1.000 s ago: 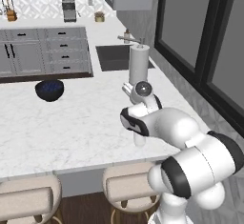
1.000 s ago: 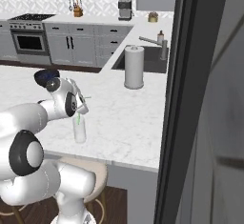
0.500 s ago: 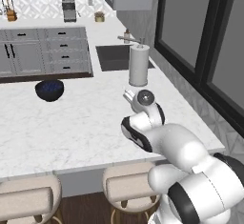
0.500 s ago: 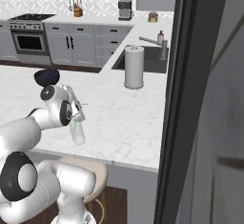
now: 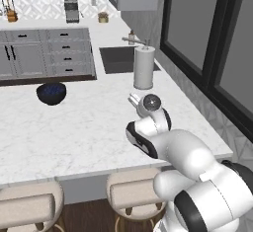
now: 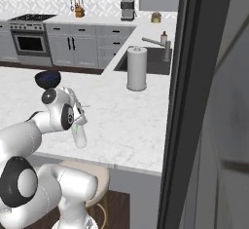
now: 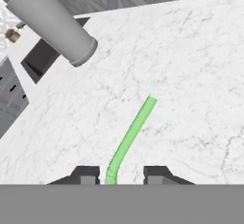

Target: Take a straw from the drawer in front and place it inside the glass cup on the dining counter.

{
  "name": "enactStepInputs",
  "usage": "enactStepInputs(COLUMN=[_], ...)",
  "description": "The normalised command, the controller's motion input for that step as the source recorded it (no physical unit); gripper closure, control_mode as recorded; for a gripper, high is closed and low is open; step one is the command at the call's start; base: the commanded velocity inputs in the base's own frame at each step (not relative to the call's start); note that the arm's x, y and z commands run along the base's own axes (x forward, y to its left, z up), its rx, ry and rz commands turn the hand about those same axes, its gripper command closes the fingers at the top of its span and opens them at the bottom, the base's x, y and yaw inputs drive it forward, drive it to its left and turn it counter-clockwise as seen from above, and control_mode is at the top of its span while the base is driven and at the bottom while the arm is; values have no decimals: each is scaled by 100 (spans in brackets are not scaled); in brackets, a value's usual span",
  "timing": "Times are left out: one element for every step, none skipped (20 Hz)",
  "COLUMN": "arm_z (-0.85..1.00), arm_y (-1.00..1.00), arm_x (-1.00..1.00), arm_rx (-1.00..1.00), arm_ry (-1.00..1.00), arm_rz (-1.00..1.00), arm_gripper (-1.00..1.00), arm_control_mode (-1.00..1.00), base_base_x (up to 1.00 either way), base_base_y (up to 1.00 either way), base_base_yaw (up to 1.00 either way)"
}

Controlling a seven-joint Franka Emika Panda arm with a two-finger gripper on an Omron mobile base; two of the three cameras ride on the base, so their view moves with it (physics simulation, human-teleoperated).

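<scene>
Near the near edge of the surface (image 6: 131, 121), the tool (image 7: 122, 173) hangs slightly parted, gripping nothing; the straw (image 7: 131, 135) leans loose between its tips, seemingly inside the glass cup (image 6: 80, 136) (light, thin, slippery: pinch mid-length).
</scene>
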Motion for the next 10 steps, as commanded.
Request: enactStepInputs(arm_z=[-4, 0, 0, 0, 0, 0, 0, 0, 0, 0], arm_y=[-9, -15, -16, -23, -29, -30, -31, -29, -25, -19], arm_x=[0, 0, 0, -3, -6, -9, -9, -10, -11, -13], arm_rx=[0, 1, 1, 1, 1, 0, 0, 0, 0, 1], arm_ry=[0, 0, 0, 0, 0, 0, 0, 0, 0, 0], arm_rz=[0, 0, 0, 0, 0, 0, 0, 0, 0, 0], arm_gripper=[-100, -100, -100, -100, -100, -100, -100, -100, -100, -100], arm_control_mode=[-100, -100, -100, -100, -100, -100, -100, -100, -100, -100], base_base_x=[0, 0, 0, 0, 0, 0, 0, 0, 0, 0], base_base_y=[0, 0, 0, 0, 0, 0, 0, 0, 0, 0], base_base_yaw=[0, 0, 0, 0, 0, 0, 0, 0, 0, 0])
